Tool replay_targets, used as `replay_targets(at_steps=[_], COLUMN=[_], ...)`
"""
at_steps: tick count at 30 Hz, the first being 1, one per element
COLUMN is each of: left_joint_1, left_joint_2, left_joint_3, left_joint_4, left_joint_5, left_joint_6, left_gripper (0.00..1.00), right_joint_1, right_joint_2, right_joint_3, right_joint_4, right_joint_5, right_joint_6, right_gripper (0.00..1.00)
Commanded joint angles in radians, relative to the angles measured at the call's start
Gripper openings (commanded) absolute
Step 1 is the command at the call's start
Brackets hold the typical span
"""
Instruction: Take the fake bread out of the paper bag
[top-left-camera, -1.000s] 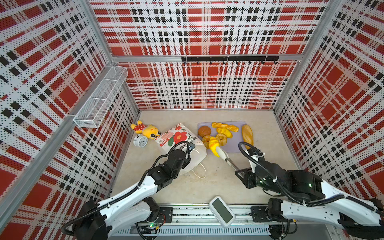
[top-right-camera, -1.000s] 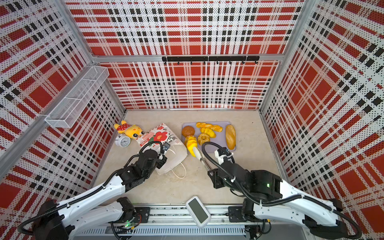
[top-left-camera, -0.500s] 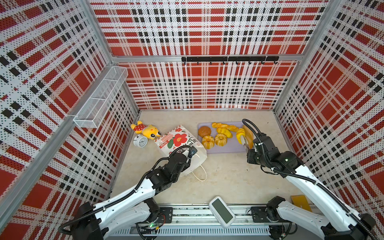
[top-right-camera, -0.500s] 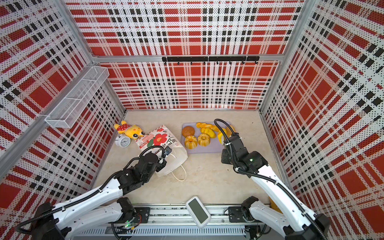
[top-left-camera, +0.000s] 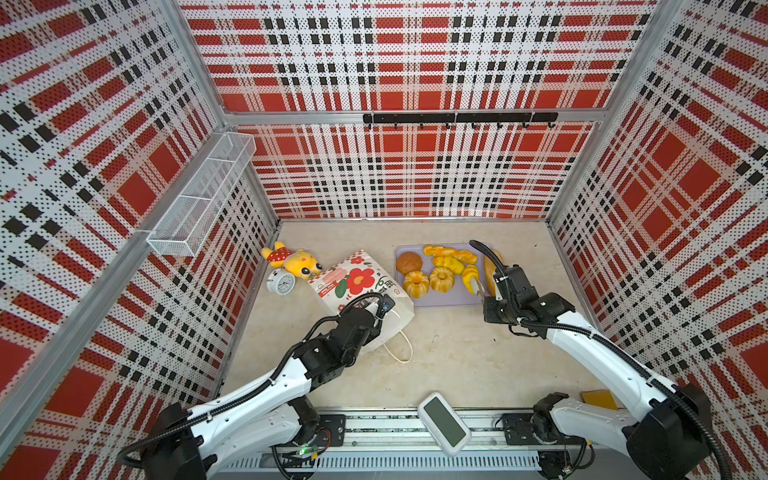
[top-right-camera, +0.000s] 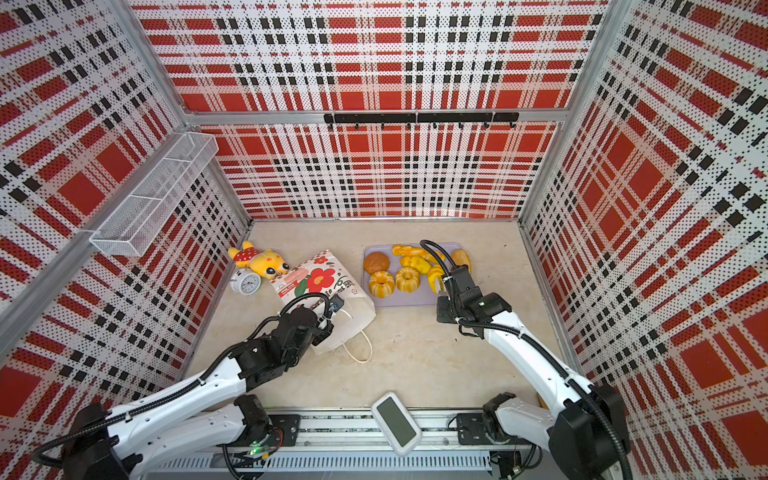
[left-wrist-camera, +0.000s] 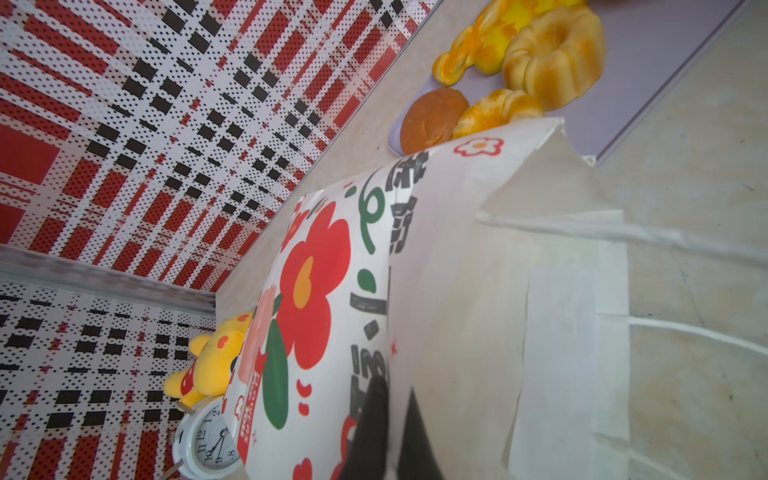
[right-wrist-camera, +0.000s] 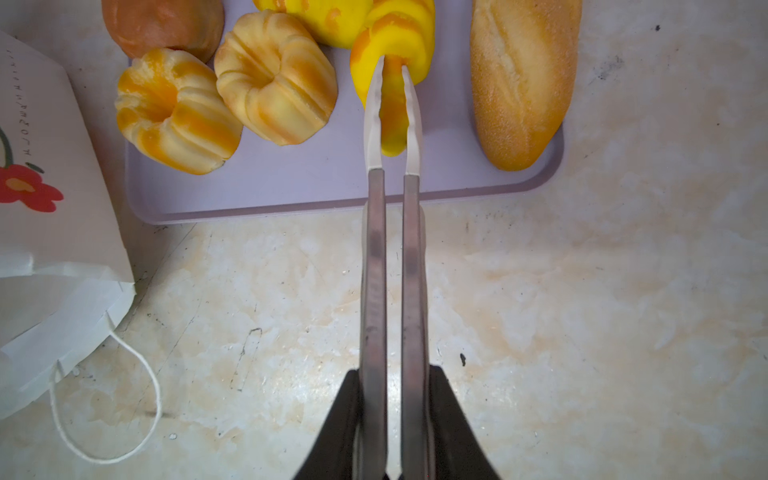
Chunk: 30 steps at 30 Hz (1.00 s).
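The white paper bag (top-left-camera: 357, 282) with red flowers lies on its side left of a lilac tray (top-left-camera: 440, 301). My left gripper (top-left-camera: 376, 309) is shut on the bag's rim near its mouth, with one dark finger (left-wrist-camera: 365, 432) outside the paper and one inside. My right gripper (right-wrist-camera: 395, 415) is shut on metal tongs (right-wrist-camera: 392, 249). The tongs pinch a yellow twisted fake bread (right-wrist-camera: 395, 62) just above the tray. Two ring cakes (top-left-camera: 415, 283), a brown bun (top-left-camera: 409, 262), twisted sticks (top-left-camera: 444, 250) and a baguette (right-wrist-camera: 519, 83) lie on the tray. The bag's white inside shows through its open mouth.
A yellow plush toy (top-left-camera: 295, 262) and a white alarm clock (top-left-camera: 281, 282) sit by the left wall behind the bag. A white device (top-left-camera: 442, 424) rests on the front rail. A wire basket (top-left-camera: 203, 203) hangs on the left wall. The bag's cord handle (top-left-camera: 399, 349) trails on the floor.
My right arm has carried the yellow twisted bread in the tongs from near the bag over to the tray and lowered it among the other pieces. My left gripper has stayed on the bag.
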Motion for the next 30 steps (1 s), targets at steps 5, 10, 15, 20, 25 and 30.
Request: replay_targets(at_steps=[5,10,15,20,25,30], left_joint_1=[-0.006,-0.005,-0.007,-0.007,-0.007,-0.007], left_joint_2=[0.006,0.014,0.008,0.004,0.004,-0.001], left_joint_3=[-0.011,-0.008,-0.009,-0.01,-0.009,-0.01], left_joint_4=[0.019,0.021,0.02,0.021,0.02,0.018], left_joint_5=[-0.005,-0.002,0.0,0.0,0.0,-0.003], left_joint_6=[-0.033,-0.036,-0.038,-0.043,-0.044,-0.044], left_gripper=[0.0,0.0,0.0,0.0,0.0,0.0], right_joint_1=[-0.029,-0.039,-0.043,-0.042,-0.043,-0.042], right_joint_2=[0.0,-0.024,-0.02,-0.032,-0.061,-0.124], right_joint_3=[0.007,-0.014,0.01,0.033,0.059,0.103], right_joint_4=[0.04,0.035,0.007,-0.022,-0.052,-0.068], right_joint_5=[0.027,0.024,-0.003,0.0,-0.021,-0.154], right_joint_6=[-0.05,-0.04,-0.041,-0.034,-0.03,-0.033], right_gripper=[0.0,0.02,0.31,0.38,0.39,0.33])
